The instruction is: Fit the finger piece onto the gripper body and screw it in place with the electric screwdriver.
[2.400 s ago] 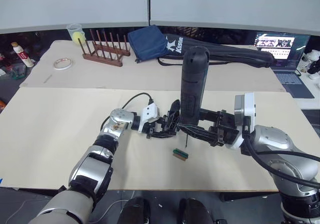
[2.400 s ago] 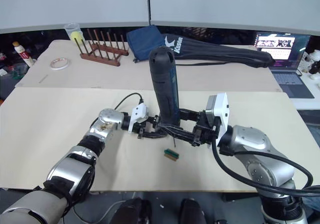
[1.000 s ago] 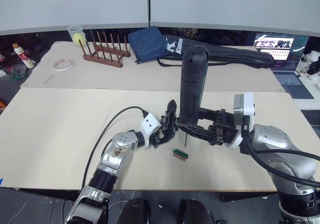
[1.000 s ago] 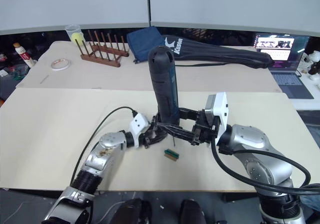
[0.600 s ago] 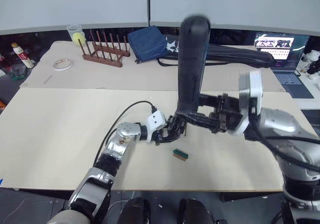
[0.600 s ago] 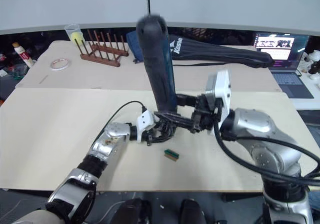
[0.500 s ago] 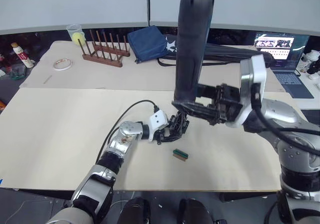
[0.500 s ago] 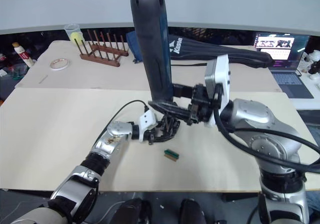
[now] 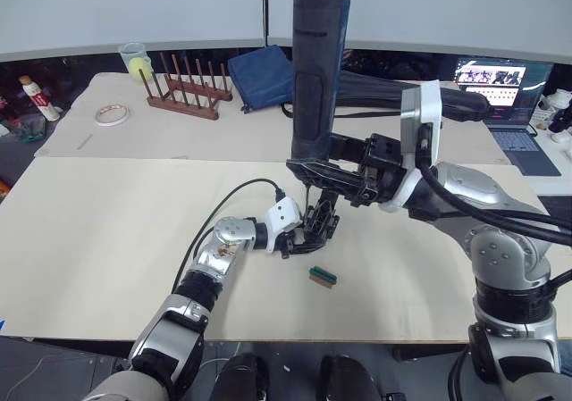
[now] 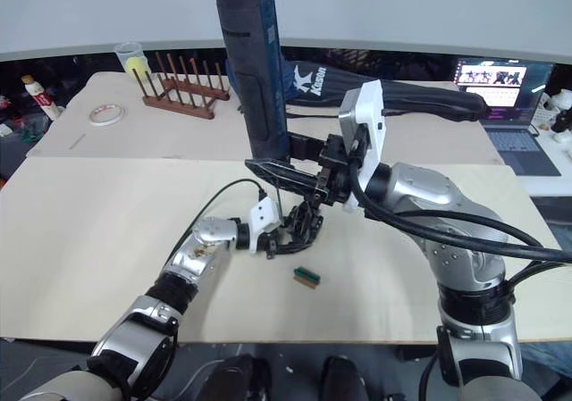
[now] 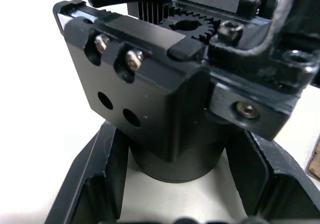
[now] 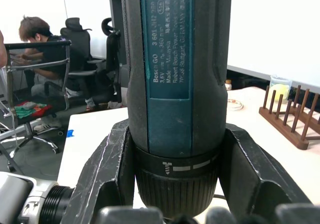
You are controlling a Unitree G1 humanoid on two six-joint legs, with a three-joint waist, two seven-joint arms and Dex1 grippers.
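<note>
The right gripper (image 9: 315, 168) clamps the ribbed, cylindrical electric screwdriver (image 9: 317, 62) upright above the blocky black gripper body (image 9: 320, 224), which the left gripper (image 9: 308, 237) grasps on the pale table (image 9: 107, 231).

The electric screwdriver (image 9: 317, 71), a thick black cylinder with a blue label panel, stands upright in the upper middle of the frame, its thin bit pointing down. Just below it, at frame centre, the black gripper body (image 9: 320, 226) sits on the worktop, barrel base down, screws and gear showing.
</note>
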